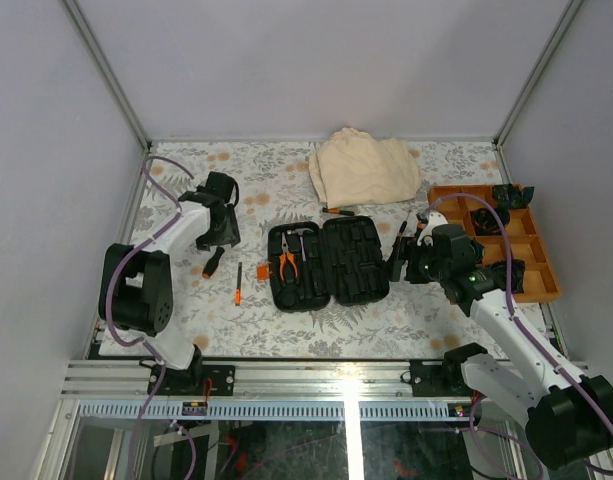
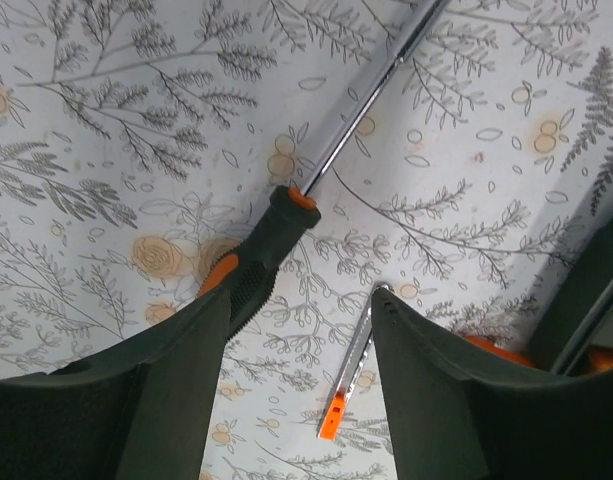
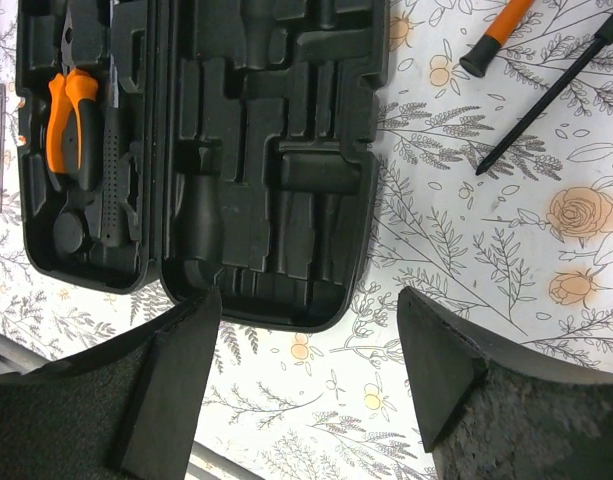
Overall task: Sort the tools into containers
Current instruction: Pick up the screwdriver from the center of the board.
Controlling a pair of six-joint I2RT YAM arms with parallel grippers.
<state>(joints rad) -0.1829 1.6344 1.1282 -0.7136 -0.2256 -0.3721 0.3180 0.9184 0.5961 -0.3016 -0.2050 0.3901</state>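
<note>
The black tool case (image 1: 331, 262) lies open in the middle of the table, with orange-handled pliers (image 1: 288, 263) in its left half. A black-and-orange screwdriver (image 2: 254, 265) lies on the cloth beside my left finger, its shaft running away from me. A small metal tool with an orange end (image 2: 350, 378) lies near the other finger. My left gripper (image 2: 298, 305) is open and holds nothing. My right gripper (image 3: 306, 305) hangs open above the case's (image 3: 256, 160) right edge. Past the pliers (image 3: 71, 120), an orange-handled tool (image 3: 498, 32) and a thin black shaft (image 3: 546, 95) lie right of the case.
A beige folded cloth (image 1: 364, 165) sits at the back, with a small tool (image 1: 336, 211) at its front edge. An orange compartment tray (image 1: 531, 245) holding black parts stands at the right. Grey walls enclose the floral table cover.
</note>
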